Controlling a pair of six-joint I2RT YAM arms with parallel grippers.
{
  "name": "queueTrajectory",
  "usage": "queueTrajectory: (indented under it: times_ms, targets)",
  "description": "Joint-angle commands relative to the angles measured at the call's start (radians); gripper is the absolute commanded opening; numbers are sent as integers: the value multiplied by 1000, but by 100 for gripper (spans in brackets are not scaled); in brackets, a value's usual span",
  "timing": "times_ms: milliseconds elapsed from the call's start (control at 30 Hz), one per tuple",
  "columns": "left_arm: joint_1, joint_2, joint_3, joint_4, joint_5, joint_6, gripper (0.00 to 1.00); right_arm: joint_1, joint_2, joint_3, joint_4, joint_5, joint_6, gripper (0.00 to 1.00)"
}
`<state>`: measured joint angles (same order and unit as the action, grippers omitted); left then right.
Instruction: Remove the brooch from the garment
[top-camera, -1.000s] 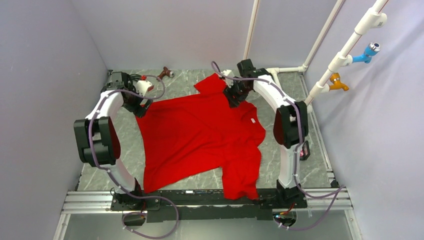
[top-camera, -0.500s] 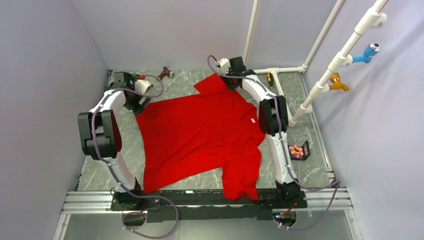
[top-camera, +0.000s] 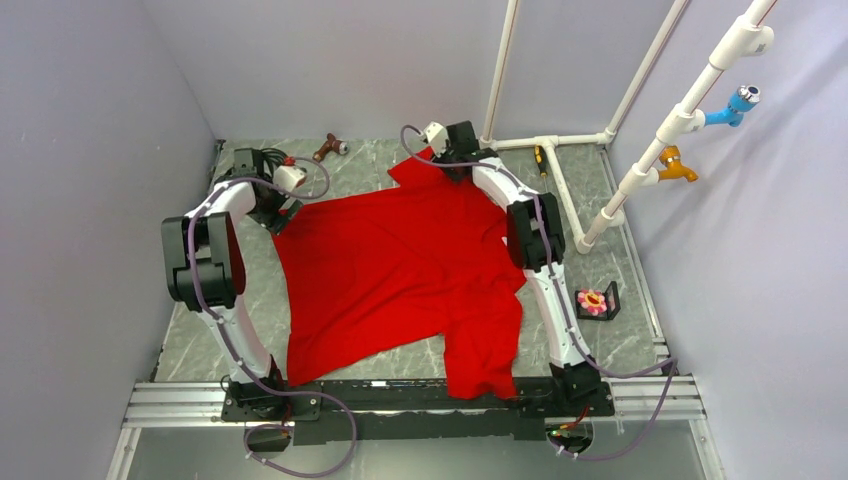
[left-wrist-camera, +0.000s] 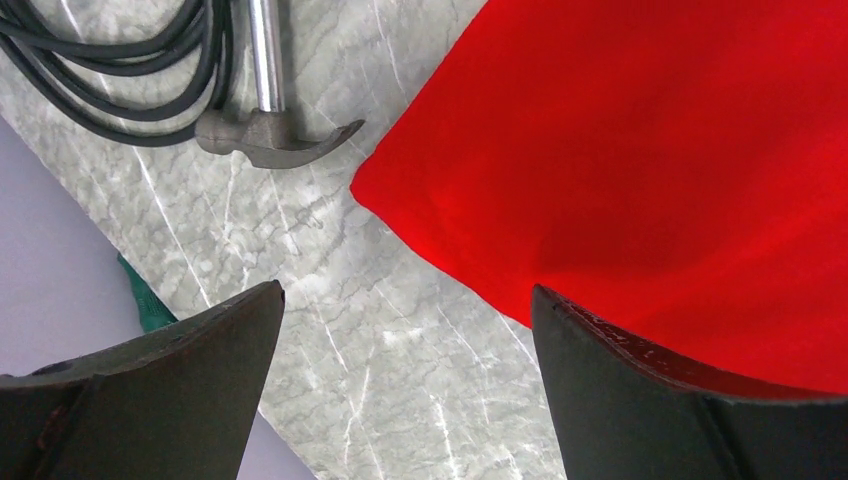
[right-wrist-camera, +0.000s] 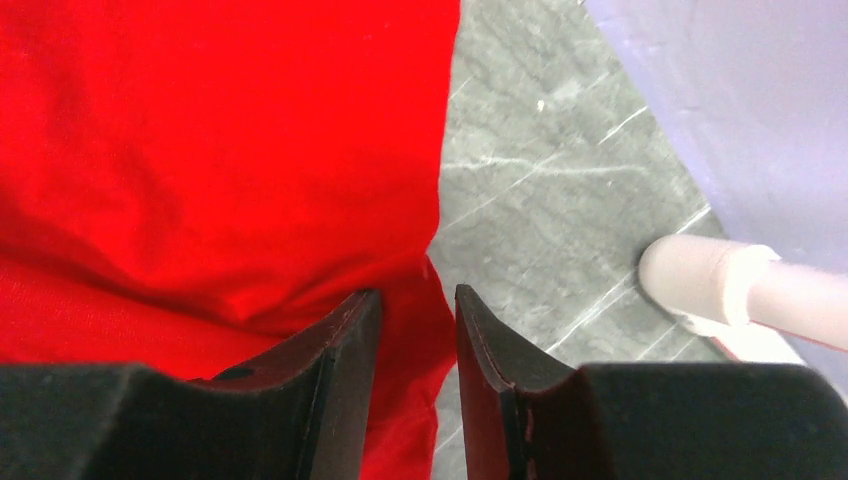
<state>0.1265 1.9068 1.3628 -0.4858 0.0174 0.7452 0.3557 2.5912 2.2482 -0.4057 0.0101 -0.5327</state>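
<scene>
The garment, a red T-shirt, lies spread flat on the marble table. The brooch, a pink flower with a yellow centre, sits on a small black stand on the table to the right of the shirt, apart from it. My left gripper is open at the shirt's far left corner; in the left wrist view its jaws straddle bare table with the shirt corner by the right finger. My right gripper is over the far sleeve; in the right wrist view its jaws are narrowly apart above the sleeve edge.
A hammer and black cables lie just beyond the left gripper. A brown tool lies at the back. White pipes run along the right side, one close to the right gripper. Purple walls enclose the table.
My right arm has swung left and farther back, from near the collar to the far sleeve, uncovering the brooch at the right. My left gripper has come down a little.
</scene>
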Motion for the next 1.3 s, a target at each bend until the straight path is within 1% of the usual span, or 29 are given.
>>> queueTrajectory:
  times_ms: [0, 167, 500, 633, 700, 833, 1033, 1133, 1200, 1267]
  targets:
    - [-4, 49, 20, 29, -69, 32, 100, 13, 72, 21, 78, 97, -99, 37]
    - [-4, 92, 52, 29, -105, 33, 100, 19, 150, 102, 131, 153, -155, 37]
    - [10, 156, 106, 20, -154, 34, 100, 22, 245, 164, 272, 213, -241, 40]
    - [14, 158, 115, 9, -151, 28, 100, 24, 253, 171, 327, 209, -258, 43]
    - [17, 146, 124, -6, -128, 16, 100, 27, 245, 181, 344, 207, -266, 45]
    - [19, 102, 154, -52, -42, -20, 100, 30, 185, 183, 364, 201, -252, 55]
    - [19, -37, 214, -151, 143, -113, 100, 29, -8, 91, 352, 150, -171, 76]
    - [18, -121, 214, -142, 190, -171, 100, 30, -110, 69, 310, 117, -124, 85]
    - [18, -167, 220, -145, 213, -191, 100, 31, -166, 54, 286, 98, -99, 89]
    - [19, -207, 229, -157, 231, -212, 100, 31, -218, 51, 250, 81, -79, 91]
